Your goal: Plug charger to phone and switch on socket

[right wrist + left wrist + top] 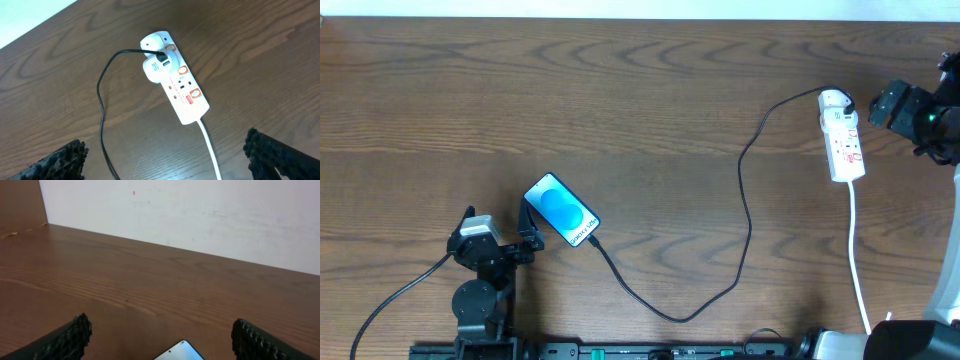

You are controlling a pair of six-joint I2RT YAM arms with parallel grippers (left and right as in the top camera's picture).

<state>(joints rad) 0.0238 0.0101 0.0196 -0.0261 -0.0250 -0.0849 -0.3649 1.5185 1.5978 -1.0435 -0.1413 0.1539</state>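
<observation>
The phone (562,210) lies on the table at the lower left, its screen light blue; its top corner shows in the left wrist view (181,351). The black charger cable (745,200) runs from the phone's lower end in a loop to a white adapter in the socket (843,138) at the right; the socket also shows in the right wrist view (177,82) with the cable (101,100). My left gripper (528,228) is open, just left of the phone (160,340). My right gripper (878,105) is open, just right of the socket's top end (165,160).
The socket's white cord (857,250) runs down to the table's front edge and shows in the right wrist view (211,150). A pale wall (200,215) stands behind the table's far edge.
</observation>
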